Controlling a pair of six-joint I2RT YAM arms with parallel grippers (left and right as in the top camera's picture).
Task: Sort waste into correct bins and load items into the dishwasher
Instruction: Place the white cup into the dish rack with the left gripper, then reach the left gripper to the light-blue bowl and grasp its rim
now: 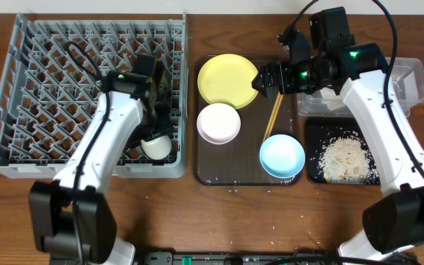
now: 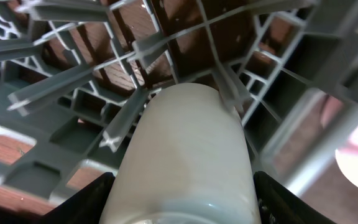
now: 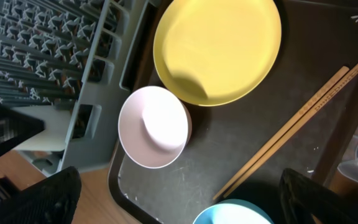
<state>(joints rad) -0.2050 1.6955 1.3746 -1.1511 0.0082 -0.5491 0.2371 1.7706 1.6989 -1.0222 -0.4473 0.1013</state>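
Observation:
My left gripper (image 1: 158, 121) reaches down into the front right corner of the grey dish rack (image 1: 20, 96) and is shut on the small white cup (image 1: 157, 146). In the left wrist view the cup (image 2: 188, 143) fills the space between the fingers (image 2: 182, 208), among the rack's pegs (image 2: 55, 87). My right gripper (image 1: 260, 79) is open and empty, hovering over the right edge of the yellow plate (image 1: 227, 79). The right wrist view shows the plate (image 3: 216, 46), the white bowl (image 3: 154, 124), the chopsticks (image 3: 291, 127) and the light blue bowl (image 3: 232, 213) below the wide-open fingers (image 3: 182, 193).
The brown tray (image 1: 212, 173) holds the plate, the white bowl (image 1: 218, 123), the chopsticks (image 1: 274, 118) and the blue bowl (image 1: 282, 156). The black tray (image 1: 311, 165) with rice scraps (image 1: 344, 158) lies to its right. The clear tub (image 1: 411, 81) stands behind it, with something white inside.

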